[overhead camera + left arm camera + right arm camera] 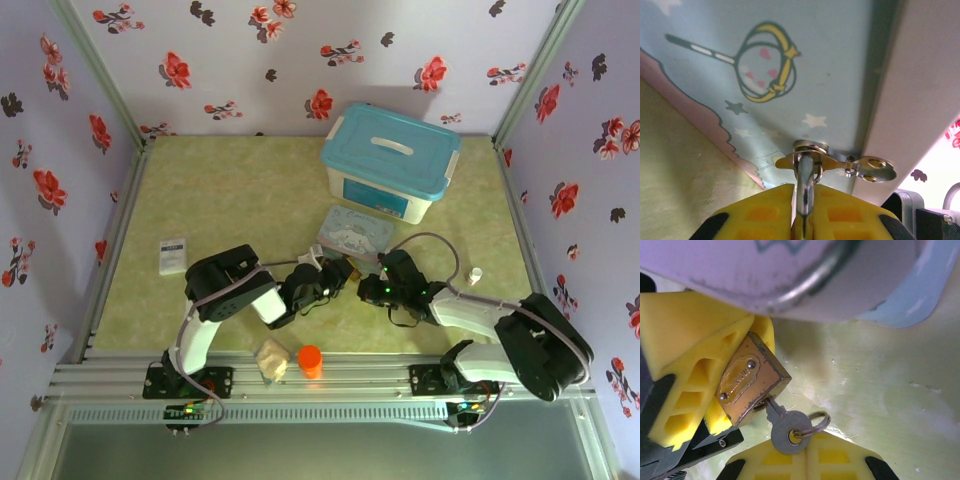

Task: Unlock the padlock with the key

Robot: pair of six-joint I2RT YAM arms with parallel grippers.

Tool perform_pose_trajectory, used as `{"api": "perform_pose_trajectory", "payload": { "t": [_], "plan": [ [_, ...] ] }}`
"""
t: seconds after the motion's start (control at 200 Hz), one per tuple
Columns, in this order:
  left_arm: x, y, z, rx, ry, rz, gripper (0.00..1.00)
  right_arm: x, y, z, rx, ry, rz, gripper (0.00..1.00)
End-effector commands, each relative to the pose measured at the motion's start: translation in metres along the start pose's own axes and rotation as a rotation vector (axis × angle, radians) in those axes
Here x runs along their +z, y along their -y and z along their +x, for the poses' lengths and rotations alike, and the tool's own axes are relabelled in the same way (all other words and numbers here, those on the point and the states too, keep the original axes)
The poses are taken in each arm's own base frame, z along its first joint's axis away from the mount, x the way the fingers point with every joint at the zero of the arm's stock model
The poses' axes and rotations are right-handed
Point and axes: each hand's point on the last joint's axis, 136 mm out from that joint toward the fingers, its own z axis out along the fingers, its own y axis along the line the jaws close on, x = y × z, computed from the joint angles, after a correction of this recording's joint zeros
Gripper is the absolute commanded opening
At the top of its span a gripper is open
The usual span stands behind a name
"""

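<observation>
At 6 o'clock of the pale blue cartoon tin (355, 235), near the middle of the green bench (230, 190), the two arms meet tip to tip. The left hand (801, 200) is clamped on the padlock (752, 380). In the left wrist view its yellow fingers press from both sides on the thin grey shackle (804, 180). In the right wrist view the brass body juts out of those fingers, tilted, with its riveted face plate showing.

The key (785, 427) sits in the keyhole at the base of the padlock. Its blade is inside, its round grey head hangs out toward 5 o'clock of the body, and a small split ring (816, 421) is threaded through the head.

The right hand (807, 452) has its fingers together. The key head lies just beyond their tips, at about 11 o'clock of the seam between them, and I cannot tell whether the tips touch it.

A white storage box (390, 160) with a teal lid stands at 12 o'clock of the tin. An orange cylinder (310, 360) stands at 6 o'clock of the hands, by the near edge of the bench.
</observation>
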Motion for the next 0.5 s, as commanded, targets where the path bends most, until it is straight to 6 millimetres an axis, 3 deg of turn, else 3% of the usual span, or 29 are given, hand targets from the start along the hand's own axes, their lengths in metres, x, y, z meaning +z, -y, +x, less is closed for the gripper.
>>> {"api": "perform_pose_trajectory", "payload": {
  "t": [0.0, 0.1, 0.285, 0.415, 0.495],
  "plan": [
    [0.0, 0.012, 0.046, -0.009, -0.146, 0.029, 0.0, -0.002, -0.038, -0.036, -0.075, 0.112, -0.096, 0.0],
    [-0.001, 0.015, 0.051, -0.011, -0.154, 0.036, 0.0, -0.003, -0.039, -0.04, -0.106, 0.116, -0.075, 0.0],
    [-0.007, 0.024, 0.023, -0.014, -0.089, 0.05, 0.0, -0.012, -0.026, -0.027, -0.083, 0.114, -0.07, 0.0],
    [-0.007, 0.038, 0.002, -0.011, -0.058, 0.083, 0.0, -0.018, -0.013, -0.005, 0.001, 0.079, -0.102, 0.16],
    [-0.006, 0.044, -0.002, -0.007, -0.054, 0.097, 0.0, -0.022, -0.011, 0.001, 0.042, 0.085, -0.141, 0.17]
  ]
}}
